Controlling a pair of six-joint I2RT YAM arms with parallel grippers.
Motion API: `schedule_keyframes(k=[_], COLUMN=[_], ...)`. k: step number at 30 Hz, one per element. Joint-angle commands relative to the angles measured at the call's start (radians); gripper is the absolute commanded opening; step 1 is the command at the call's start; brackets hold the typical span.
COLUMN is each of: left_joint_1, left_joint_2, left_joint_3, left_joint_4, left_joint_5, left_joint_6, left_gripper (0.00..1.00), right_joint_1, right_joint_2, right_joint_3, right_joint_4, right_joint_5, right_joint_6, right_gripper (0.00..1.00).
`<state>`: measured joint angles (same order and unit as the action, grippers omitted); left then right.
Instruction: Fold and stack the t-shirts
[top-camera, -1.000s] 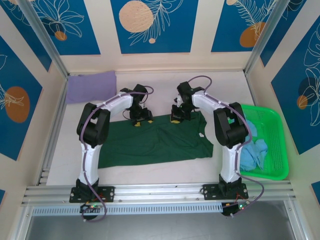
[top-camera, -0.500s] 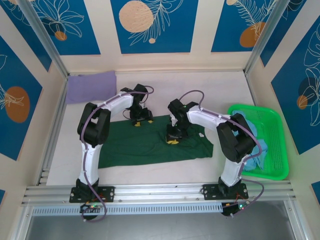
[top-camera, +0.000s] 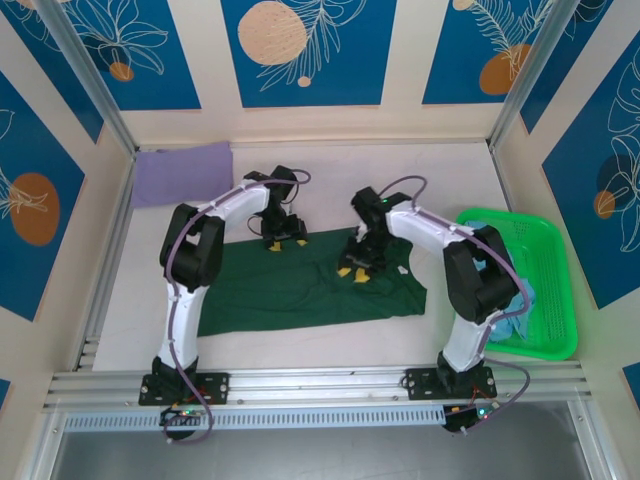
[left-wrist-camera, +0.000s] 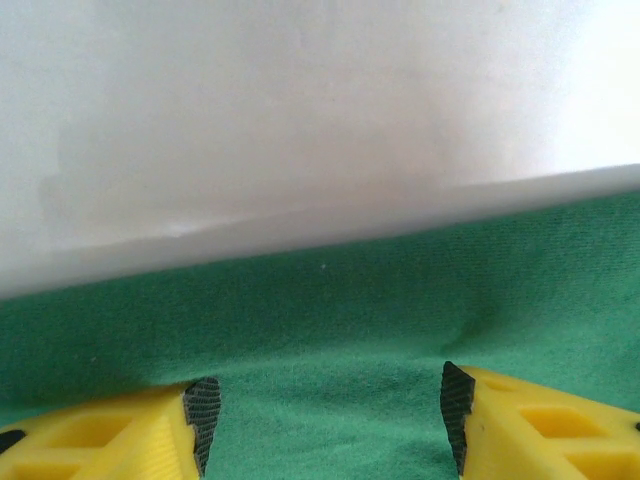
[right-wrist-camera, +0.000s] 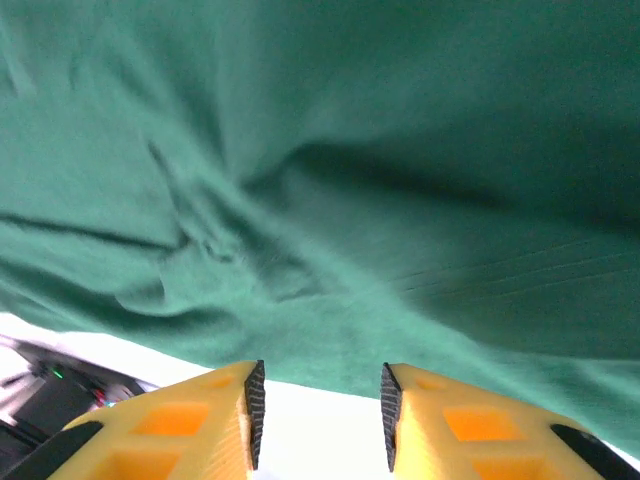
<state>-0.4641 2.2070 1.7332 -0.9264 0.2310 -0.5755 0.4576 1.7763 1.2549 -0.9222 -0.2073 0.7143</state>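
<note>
- Folding is partway: the green shirt (top-camera: 300, 285) lies spread flat between the arms.
- The left gripper (top-camera: 284, 241) and right gripper (top-camera: 354, 272) hover over its far half, jaws apart and empty.
- The purple shirt (top-camera: 182, 172) sits folded at far left; the blue shirts (top-camera: 520, 300) wait in the basket (top-camera: 558, 300).

Cream walls (top-camera: 400, 120) carry blue panels (top-camera: 350, 85) with orange discs and white leaf outlines. Aluminium posts (top-camera: 88, 75) stand at both rear corners. White tabletop (top-camera: 450, 170), evenly lit. Slotted metal rail (top-camera: 320, 383) borders the near edge.
</note>
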Motion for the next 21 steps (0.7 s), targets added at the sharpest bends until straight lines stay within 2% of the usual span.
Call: schedule_keyframes(k=[1, 5, 8, 16, 21], left_joint_1=[0.005, 0.005, 0.005, 0.005, 0.005], left_joint_2=[0.040, 0.045, 0.050, 0.056, 0.062], left_joint_3=[0.031, 0.045, 0.052, 0.055, 0.067], left_joint_4=[-0.009, -0.017, -0.023, -0.026, -0.032], left_joint_5=[-0.028, -0.024, -0.021, -0.016, -0.013], left_joint_6=[0.032, 0.039, 0.043, 0.043, 0.044], left_gripper=[0.63, 0.64, 0.64, 0.64, 0.65], right_joint_1=[-0.084, -0.147, -0.166, -0.119, -0.097], right_joint_2=[-0.035, 0.009, 0.083, 0.141, 0.058], right_joint_3=[0.020, 0.044, 0.080, 0.040, -0.054], right_joint_4=[-0.047, -0.023, -0.017, 0.002, 0.011], right_joint_5=[0.040, 0.119, 0.095, 0.082, 0.052], right_joint_6=[0.011, -0.033, -0.059, -0.085, -0.085], right_gripper=[0.40, 0.44, 0.36, 0.27, 0.23])
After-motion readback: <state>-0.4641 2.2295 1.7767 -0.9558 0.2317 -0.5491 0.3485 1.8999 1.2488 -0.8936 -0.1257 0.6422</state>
